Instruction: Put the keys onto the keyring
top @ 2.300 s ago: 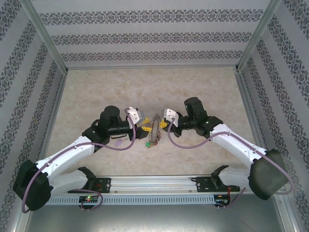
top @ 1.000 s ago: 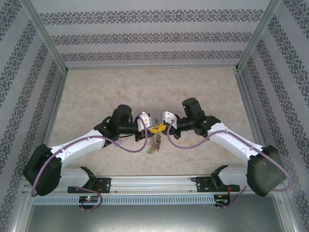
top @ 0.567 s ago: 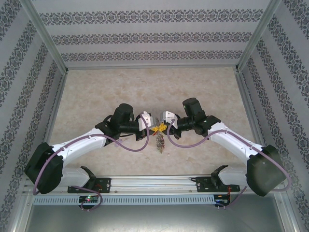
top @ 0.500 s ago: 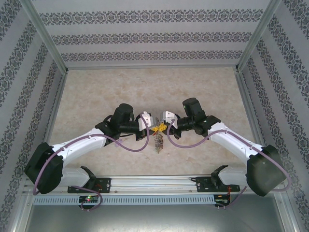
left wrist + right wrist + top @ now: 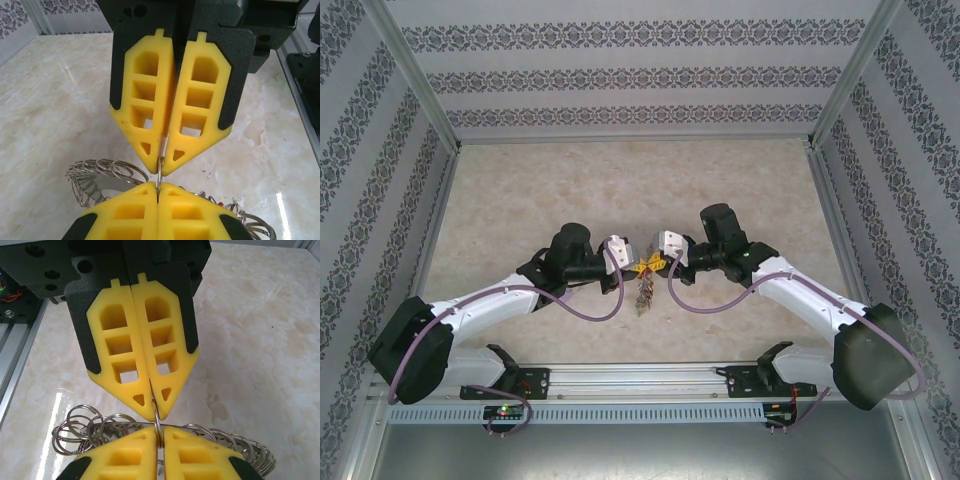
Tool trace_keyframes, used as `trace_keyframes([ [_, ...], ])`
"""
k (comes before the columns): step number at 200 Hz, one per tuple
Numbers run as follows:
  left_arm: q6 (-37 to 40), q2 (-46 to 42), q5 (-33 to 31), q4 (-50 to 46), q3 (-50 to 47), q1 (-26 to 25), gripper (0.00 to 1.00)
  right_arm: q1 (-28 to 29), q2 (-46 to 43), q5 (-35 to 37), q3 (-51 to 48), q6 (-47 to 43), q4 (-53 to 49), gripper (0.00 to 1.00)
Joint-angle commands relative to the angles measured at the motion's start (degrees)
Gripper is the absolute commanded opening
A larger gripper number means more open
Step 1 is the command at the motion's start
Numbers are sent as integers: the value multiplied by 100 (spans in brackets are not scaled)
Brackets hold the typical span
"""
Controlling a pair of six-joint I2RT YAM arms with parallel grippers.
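Note:
My left gripper and right gripper meet tip to tip above the middle of the table. The left is shut and the right slightly open on the same small wire loop at the rim of the keyring, which hangs edge-on below them. In the left wrist view my left gripper comes up from the bottom and the right gripper points down at it. In the right wrist view the right gripper faces the left gripper, with the loop between them. More rim loops fan out on both sides. The keys are too small to tell apart here.
The marble-patterned table lies below, walled by patterned panels on three sides. A metal rail with the arm bases runs along the near edge. Purple cables loop from each wrist.
The left gripper came in from the left and shut on the loop the right gripper held. The keyring still hangs edge-on below the tips.

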Motion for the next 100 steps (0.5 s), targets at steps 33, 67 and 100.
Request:
trace_keyframes([
  [33,-728,-94,378,1222,-121,-39,0,-267,-197,-441,-278,395,421,16],
  [67,-1003,-107,357,1602,-204,-13,0,-324,-521,-414,-481,444,431,17],
  [100,-1108,-106,492,1666,-169,23,0,-382,-784,-461,-587,694,628,21],
])
